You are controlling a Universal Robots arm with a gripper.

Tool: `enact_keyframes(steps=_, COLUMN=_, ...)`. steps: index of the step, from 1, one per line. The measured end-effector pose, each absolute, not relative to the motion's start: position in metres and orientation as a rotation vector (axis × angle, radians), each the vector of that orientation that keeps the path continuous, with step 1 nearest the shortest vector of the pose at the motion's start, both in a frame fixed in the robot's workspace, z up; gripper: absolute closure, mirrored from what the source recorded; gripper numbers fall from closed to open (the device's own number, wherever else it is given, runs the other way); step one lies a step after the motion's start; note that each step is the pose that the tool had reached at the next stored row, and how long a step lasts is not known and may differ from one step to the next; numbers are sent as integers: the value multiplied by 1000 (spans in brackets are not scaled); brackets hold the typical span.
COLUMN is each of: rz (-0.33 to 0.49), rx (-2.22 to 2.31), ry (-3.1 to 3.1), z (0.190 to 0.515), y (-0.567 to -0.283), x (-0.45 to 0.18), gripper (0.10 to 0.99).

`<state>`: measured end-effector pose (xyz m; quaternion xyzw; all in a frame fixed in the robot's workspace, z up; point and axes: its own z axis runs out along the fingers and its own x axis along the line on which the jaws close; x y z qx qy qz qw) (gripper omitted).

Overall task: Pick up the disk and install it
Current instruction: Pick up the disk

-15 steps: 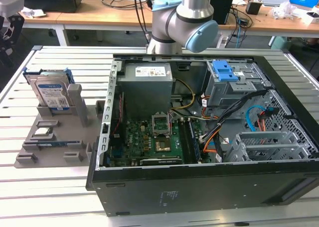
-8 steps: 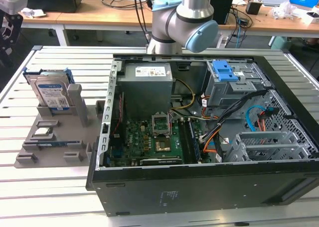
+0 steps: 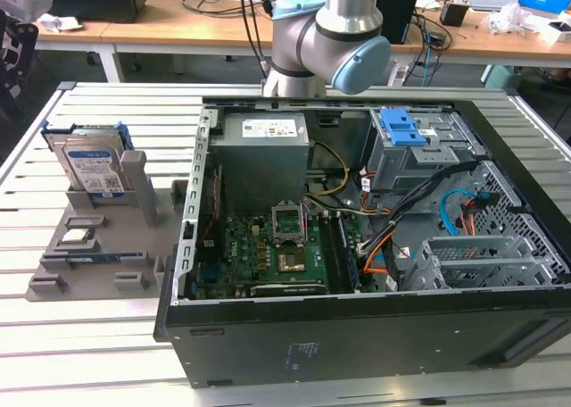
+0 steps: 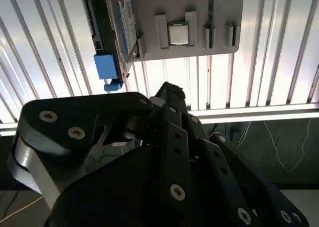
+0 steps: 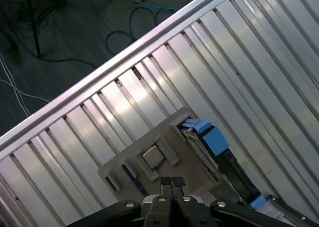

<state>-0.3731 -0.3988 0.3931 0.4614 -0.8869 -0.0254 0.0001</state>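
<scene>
Gripper (image 5: pixel 172 181) jaws closed, empty, above grey holder (image 3: pixel 111 237); disk (image 3: pixel 91 168) upright in slot (processor chip (image 5: pixel 152 156) nearby).

The slatted aluminium table (image 3: pixel 89 353) carries 2 things: a grey parts holder (image 3: pixel 116 237) at the exterior view's left, and an open computer case (image 3: pixel 357 336) just beside it.
</scene>
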Motion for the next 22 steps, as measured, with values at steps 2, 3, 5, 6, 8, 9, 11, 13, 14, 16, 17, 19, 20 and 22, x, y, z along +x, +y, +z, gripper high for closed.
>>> enact_keyframes(steps=2, rz=-80, rx=1486, ry=-2766, z=393, y=-399, x=-373, gripper=984)
enact_keyframes(steps=3, rz=-80, rx=1508, ry=-2754, z=393, y=-399, x=-373, gripper=984)
enact_keyframes(steps=5, rz=-80, rx=1544, ry=-2733, z=393, y=-399, x=-373, gripper=984)
enact_keyframes(steps=6, rz=-80, rx=1559, ry=-2724, z=393, y=-399, x=-373, gripper=984)
enact_keyframes(steps=8, rz=-79, rx=1596, ry=-2702, z=393, y=-399, x=-373, gripper=984)
enact_keyframes(steps=9, rz=-80, rx=1615, ry=-2690, z=393, y=-399, x=-373, gripper=984)
enact_keyframes(steps=11, rz=-79, rx=1674, ry=-2652, z=393, y=-399, x=-373, gripper=984)
enact_keyframes(steps=13, rz=-79, rx=1708, ry=-2630, z=393, y=-399, x=-373, gripper=984)
enact_keyframes(steps=14, rz=-79, rx=1729, ry=-2615, z=393, y=-399, x=-373, gripper=984)
enact_keyframes(steps=16, rz=-79, rx=1777, ry=-2582, z=393, y=-399, x=-373, gripper=984)
enact_keyframes(steps=17, rz=-79, rx=1792, ry=-2571, z=393, y=-399, x=-373, gripper=984)
enact_keyframes(steps=19, rz=-79, rx=1829, ry=-2544, z=393, y=-399, x=-373, gripper=984)
enact_keyframes(steps=20, rz=-79, rx=1844, ry=-2533, z=393, y=-399, x=-373, gripper=984)
enact_keyframes(steps=22, rz=-78, rx=1873, ry=-2510, z=393, y=-399, x=-373, gripper=984)
